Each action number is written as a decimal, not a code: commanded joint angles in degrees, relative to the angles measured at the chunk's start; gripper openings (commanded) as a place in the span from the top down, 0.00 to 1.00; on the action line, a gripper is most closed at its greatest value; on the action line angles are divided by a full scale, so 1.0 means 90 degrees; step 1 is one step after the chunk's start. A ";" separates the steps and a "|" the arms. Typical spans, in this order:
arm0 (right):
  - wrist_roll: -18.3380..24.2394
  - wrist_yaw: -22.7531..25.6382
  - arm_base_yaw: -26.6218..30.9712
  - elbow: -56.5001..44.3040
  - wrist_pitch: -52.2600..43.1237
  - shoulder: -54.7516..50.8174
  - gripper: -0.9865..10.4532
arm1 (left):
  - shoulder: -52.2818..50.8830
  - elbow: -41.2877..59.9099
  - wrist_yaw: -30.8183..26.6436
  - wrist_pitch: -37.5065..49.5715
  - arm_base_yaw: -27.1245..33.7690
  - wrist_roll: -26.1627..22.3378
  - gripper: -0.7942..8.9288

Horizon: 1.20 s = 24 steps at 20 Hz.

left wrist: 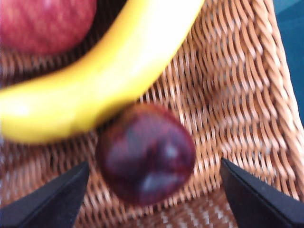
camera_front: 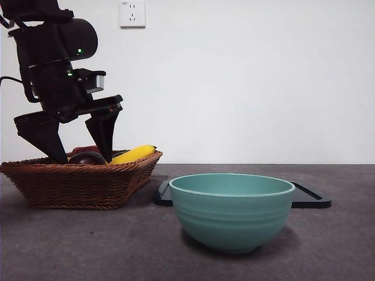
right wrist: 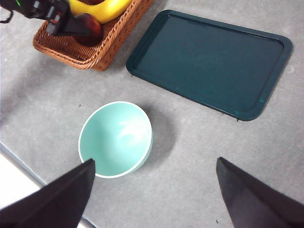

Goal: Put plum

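Observation:
The plum (left wrist: 147,154), dark maroon and glossy, lies on the wicker floor of the basket (left wrist: 237,95), touching a yellow banana (left wrist: 95,80). My left gripper (left wrist: 154,164) is down in the basket, open, with one jaw on each side of the plum and a gap to each. In the front view the plum (camera_front: 88,158) shows just above the basket rim (camera_front: 82,184), between the two black jaws of the left gripper (camera_front: 82,155). My right gripper (right wrist: 155,161) hangs open high over the table with nothing in it, and from there the plum (right wrist: 91,28) is seen in the basket (right wrist: 71,52).
A red apple (left wrist: 42,21) lies in the basket beyond the banana (camera_front: 133,154). A teal bowl (camera_front: 231,211) stands on the grey table at the front, right of the basket. A dark flat tray (right wrist: 211,61) lies behind the bowl (right wrist: 116,137).

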<state>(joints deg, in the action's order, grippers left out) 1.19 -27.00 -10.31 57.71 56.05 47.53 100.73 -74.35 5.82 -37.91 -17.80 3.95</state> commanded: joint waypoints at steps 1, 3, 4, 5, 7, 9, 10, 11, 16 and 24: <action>-0.0041 0.0002 -0.0022 0.0136 -0.0041 0.0053 0.56 | 0.0233 -0.0148 -0.0034 0.0078 -0.0032 -0.0032 0.47; -0.0039 0.0000 -0.0022 0.0136 -0.0051 0.0053 0.56 | 0.0304 -0.0148 -0.0034 0.0068 -0.0032 -0.0029 0.47; -0.0039 0.0000 -0.0019 0.0136 -0.0051 0.0053 0.56 | 0.0316 -0.0148 -0.0034 0.0049 -0.0032 -0.0029 0.47; -0.0039 0.0000 -0.0019 0.0136 -0.0056 0.0053 0.56 | 0.0316 -0.0148 -0.0034 0.0046 -0.0039 -0.0032 0.47; -0.0039 0.0000 -0.0019 0.0136 -0.0073 0.0053 0.56 | 0.0316 -0.0148 -0.0034 0.0044 -0.0053 -0.0029 0.48; -0.0041 0.0000 -0.0022 0.0136 -0.0075 0.0053 0.56 | 0.0316 -0.0148 -0.0034 0.0002 -0.0066 -0.0029 0.52; -0.0041 0.0000 -0.0022 0.0136 -0.0075 0.0053 0.56 | 0.0316 -0.0148 -0.0034 -0.0017 -0.0075 -0.0029 0.54; -0.0041 0.0000 -0.0022 0.0136 -0.0075 0.0053 0.56 | 0.0318 -0.0148 -0.0034 -0.0027 -0.0083 -0.0029 0.54; -0.0041 0.0000 -0.0022 0.0136 -0.0075 0.0051 0.56 | 0.0325 -0.0148 -0.0034 -0.0051 -0.0109 -0.0024 0.67; -0.0041 0.0000 -0.0019 0.0136 -0.0075 0.0051 0.56 | 0.0228 -0.0151 0.0010 -0.0170 -0.0114 -0.0027 0.67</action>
<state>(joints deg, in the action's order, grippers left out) 1.13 -27.00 -10.31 57.71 55.92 47.51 102.35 -74.63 5.91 -38.89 -18.55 3.95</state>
